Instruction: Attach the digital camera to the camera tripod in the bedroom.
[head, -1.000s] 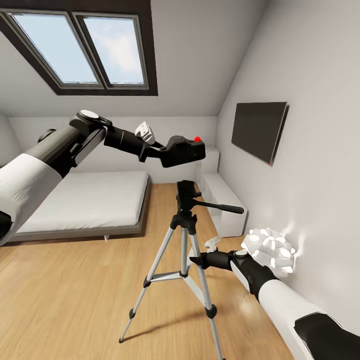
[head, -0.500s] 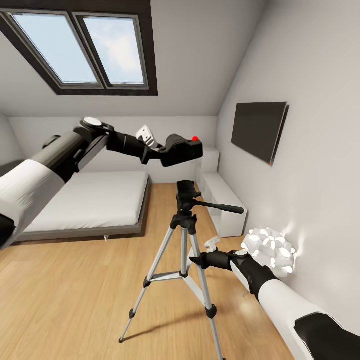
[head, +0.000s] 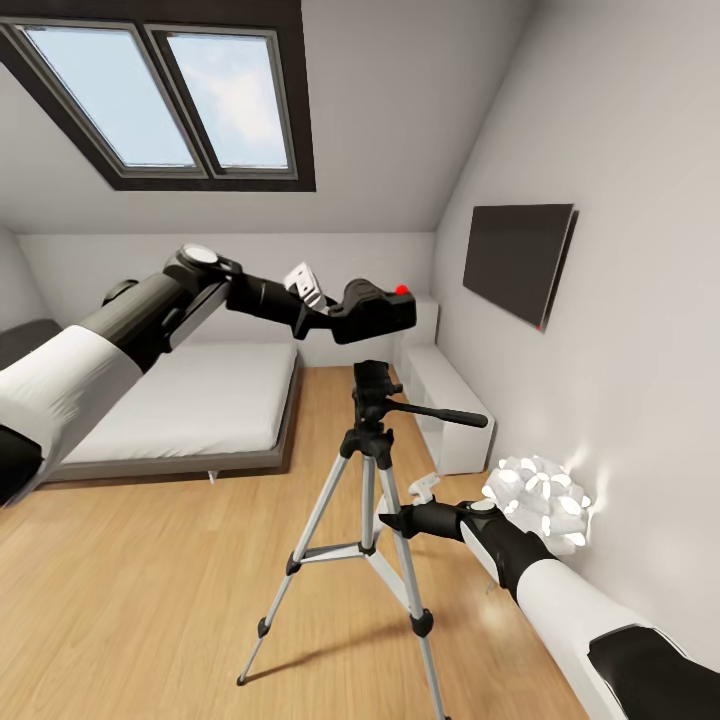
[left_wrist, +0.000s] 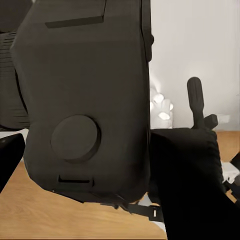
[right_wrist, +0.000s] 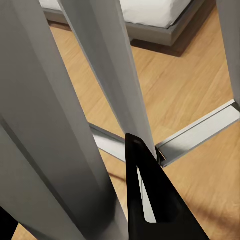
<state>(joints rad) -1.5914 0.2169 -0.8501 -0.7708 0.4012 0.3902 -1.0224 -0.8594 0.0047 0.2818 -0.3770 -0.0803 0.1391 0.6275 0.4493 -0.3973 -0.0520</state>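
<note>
My left gripper (head: 345, 312) is shut on the digital camera (head: 380, 308), a small black box with a red dot on top. It hangs a little above the black head (head: 374, 384) of the camera tripod (head: 368, 470), apart from it. The left wrist view shows the digital camera (left_wrist: 85, 100) up close, with the tripod head (left_wrist: 185, 175) and its long handle (left_wrist: 196, 100) beyond it. Low down, my right gripper (head: 386, 518) is against a silver leg. In the right wrist view that leg (right_wrist: 55, 125) lies between the fingers (right_wrist: 150, 200).
A low grey-and-white bed (head: 170, 400) lies at the left. A white cabinet (head: 445, 405), a dark wall panel (head: 518, 260) and a white ball lamp (head: 540, 500) line the right wall. A skylight (head: 160, 95) is overhead. Wood floor (head: 150, 580) spreads around the tripod.
My left arm has carried the digital camera slightly right and down, closer over the tripod head. The right arm and the tripod have not moved.
</note>
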